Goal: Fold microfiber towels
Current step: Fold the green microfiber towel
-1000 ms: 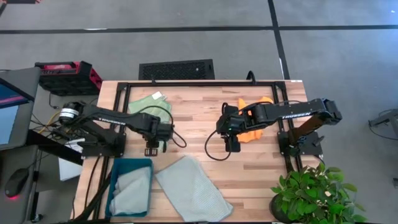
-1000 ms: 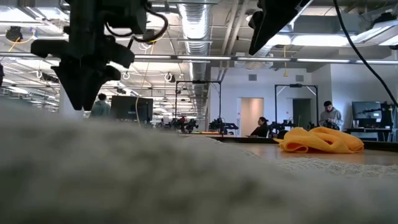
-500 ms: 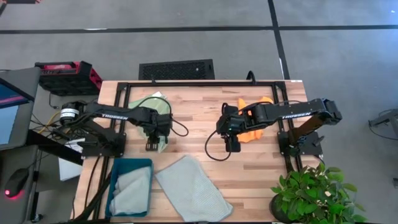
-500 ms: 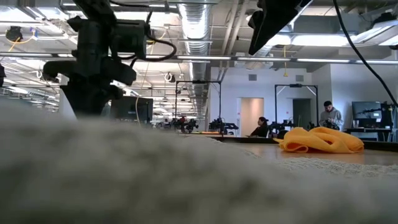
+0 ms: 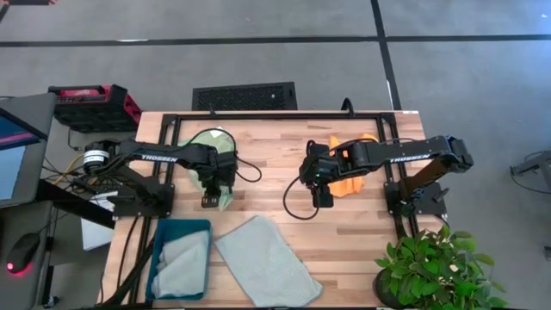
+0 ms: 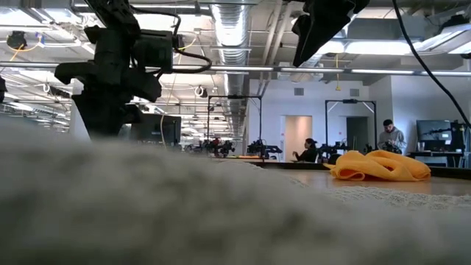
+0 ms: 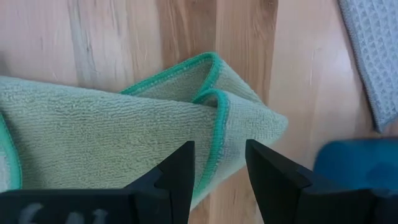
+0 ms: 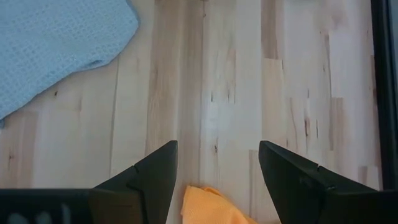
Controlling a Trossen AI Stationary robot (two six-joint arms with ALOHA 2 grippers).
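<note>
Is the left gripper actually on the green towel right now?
Not touching. In the left wrist view the left gripper has both fingers open above the folded green towel, whose teal-edged fold runs in between them.

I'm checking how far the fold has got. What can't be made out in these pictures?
- Green towel: high view, left arm covers most of it; left wrist view cuts it off.
- Bin contents: too small.
- Low view: blurred grey towel blocks the table.
</note>
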